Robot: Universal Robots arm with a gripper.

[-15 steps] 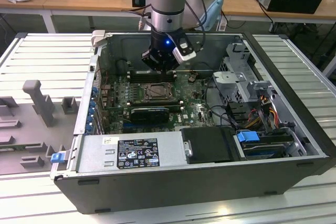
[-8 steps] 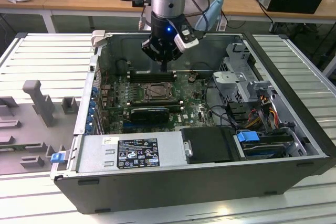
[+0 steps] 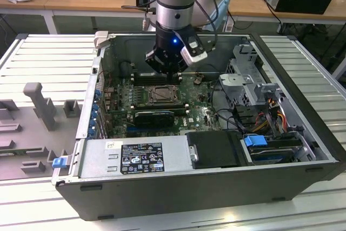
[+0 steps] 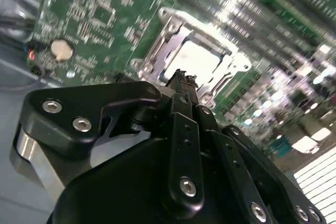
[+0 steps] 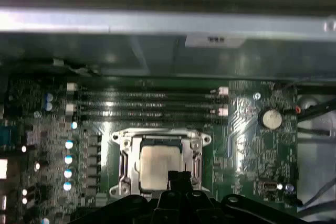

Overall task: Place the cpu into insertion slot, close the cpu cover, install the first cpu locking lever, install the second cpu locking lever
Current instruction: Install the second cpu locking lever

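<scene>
The cpu (image 5: 156, 165) is sitting in the insertion slot (image 5: 122, 166), with the silvery cpu cover (image 5: 157, 136) lying closed around it in both wrist views. Long black memory slots (image 5: 147, 103) are running just beside it on the green board (image 5: 252, 145), inside the open computer case (image 3: 303, 133). The pincer (image 5: 178, 178) is hovering just above the cpu's edge, fingertips pressed together, pinching nothing.

the tool (image 5: 178, 178) hides the cpu cover's (image 5: 160, 139) near edge.
</scene>
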